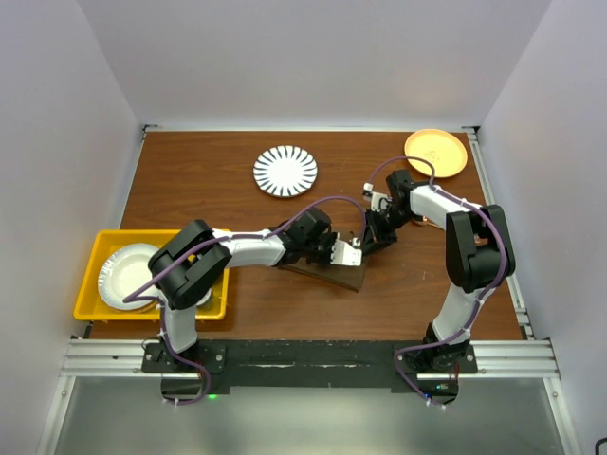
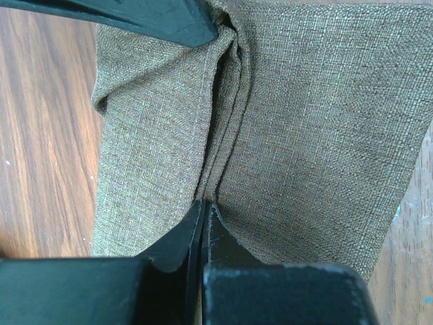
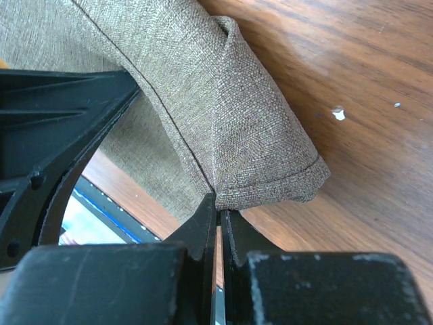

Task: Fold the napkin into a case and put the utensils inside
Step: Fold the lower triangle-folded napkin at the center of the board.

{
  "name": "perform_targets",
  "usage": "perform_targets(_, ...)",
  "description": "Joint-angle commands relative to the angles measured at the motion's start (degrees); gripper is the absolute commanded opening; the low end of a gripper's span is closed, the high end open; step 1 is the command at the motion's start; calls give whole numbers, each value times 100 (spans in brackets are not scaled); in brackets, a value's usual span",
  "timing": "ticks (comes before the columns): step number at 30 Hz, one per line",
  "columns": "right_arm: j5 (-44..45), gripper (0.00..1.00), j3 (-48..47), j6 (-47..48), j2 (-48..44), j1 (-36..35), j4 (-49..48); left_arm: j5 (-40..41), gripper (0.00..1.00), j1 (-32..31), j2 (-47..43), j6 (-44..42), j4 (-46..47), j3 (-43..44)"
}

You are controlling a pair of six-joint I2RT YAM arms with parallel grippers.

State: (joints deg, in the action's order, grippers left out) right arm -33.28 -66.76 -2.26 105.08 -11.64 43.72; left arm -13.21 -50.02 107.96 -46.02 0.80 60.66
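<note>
Two arms, both angled inward and meeting at mid-table.

- Left arm: elbow bent above the yellow tray (image 1: 91,270), forearm running rightward. The left gripper (image 1: 347,250) is low, its jaws pressed together on a raised fold of the napkin (image 1: 327,273).
- Right arm: upright at the base, bent over and reaching back leftward. The right gripper (image 1: 376,231) is just beside the other, its jaws closed tight on a hemmed, rolled edge of the cloth.
- Napkin: olive-brown, partly lifted and creased between the two grips, its lower part flat on the table (image 1: 209,190) toward the near side.
- Surroundings: the striped plate (image 1: 285,172) and orange plate (image 1: 436,153) are well apart at the far side. Bare wood lies between them and to the right.
</note>
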Motion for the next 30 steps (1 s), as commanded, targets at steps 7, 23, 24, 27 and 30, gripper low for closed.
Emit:
perform_targets(7, 426, 0, 155, 437, 601, -128, -303, -234, 0, -34, -99, 269, -466, 33)
perform_targets(23, 1025, 0, -3, 604, 997, -111, -321, -2080, 29, 1143, -988, 3343, -714, 744)
perform_targets(24, 1051, 0, -3, 622, 988, -111, -312, -2150, 30, 1178, -822, 3537, -652, 780)
perform_targets(27, 1104, 0, -82, 674, 1015, -111, -268, -2317, 31, 1258, -514, 4783, 102, 737)
perform_targets(30, 1192, 0, -284, 745, 1164, -111, -242, -2185, 32, 1310, -268, 6031, 841, 553)
